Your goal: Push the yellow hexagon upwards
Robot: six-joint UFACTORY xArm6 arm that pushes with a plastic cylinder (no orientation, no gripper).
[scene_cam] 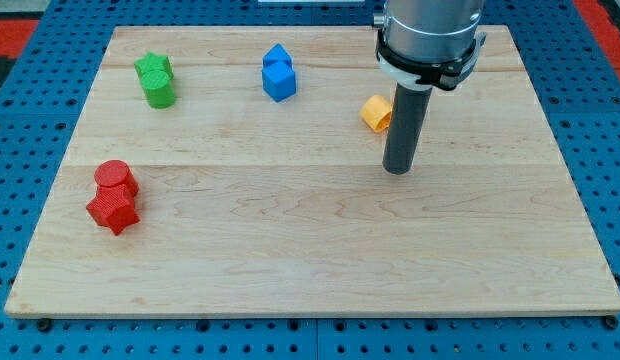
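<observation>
- Right of centre on the wooden board (320, 260), my tip (397, 170) rests on the surface; it is a plain rod with nothing to open or close, and it grips nothing.
- Just left of the rod and slightly farther away lies the yellow hexagon (375, 112), its right edge hidden behind the rod, so contact cannot be told.
- Being nearer than the block, my tip seems placed to push it toward the far edge, though offset to its right.
- Farther left sit two blue blocks (278, 76), two green blocks (155, 80) and two red blocks (114, 197), well apart from the work.

- Pale wooden tabletop (310, 250), set on a blue pegboard.
- Yellow hexagon (374, 112) at the view's upper right of centre.
- Two blue blocks (278, 75), touching, near the top.
- Two green blocks (155, 80), touching, upper left.
- Red cylinder (116, 178) touching a red star-shaped block (113, 210), left.
</observation>
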